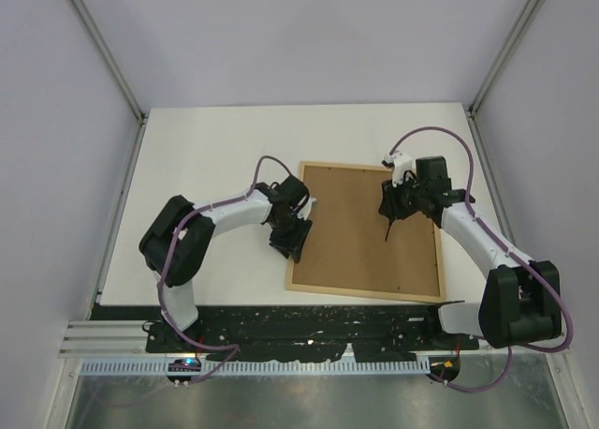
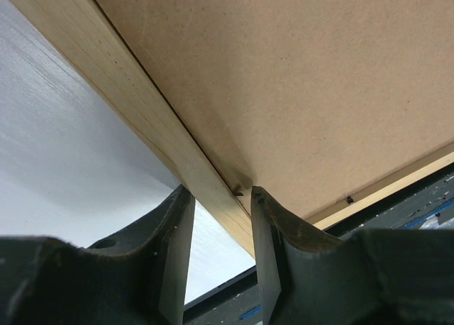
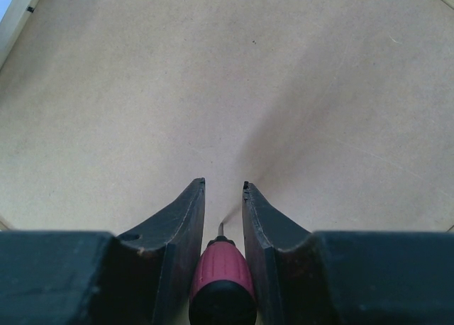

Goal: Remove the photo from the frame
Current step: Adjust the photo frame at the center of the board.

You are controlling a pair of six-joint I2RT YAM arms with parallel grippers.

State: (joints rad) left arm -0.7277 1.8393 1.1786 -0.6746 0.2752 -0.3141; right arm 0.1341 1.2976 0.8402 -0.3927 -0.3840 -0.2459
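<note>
The frame (image 1: 365, 291) lies face down on the white table, its brown fibreboard back (image 1: 356, 232) facing up. The photo is hidden under that back. My left gripper (image 1: 292, 240) is open at the frame's left side. In the left wrist view (image 2: 218, 194) its fingers straddle the light wood strip (image 2: 128, 91), and one fingertip (image 2: 259, 197) is next to a small black clip (image 2: 237, 191). My right gripper (image 1: 393, 206) hovers over the right part of the back (image 3: 213, 91). It (image 3: 223, 186) is shut on a red-handled screwdriver (image 3: 221, 275), whose tip points down at the board.
The white table (image 1: 215, 157) runs left of and behind the frame. A black base rail (image 1: 309, 321) runs along the near edge, just below the frame's bottom strip. Grey enclosure walls stand on both sides. Another small clip (image 2: 350, 199) sits at the frame's near strip.
</note>
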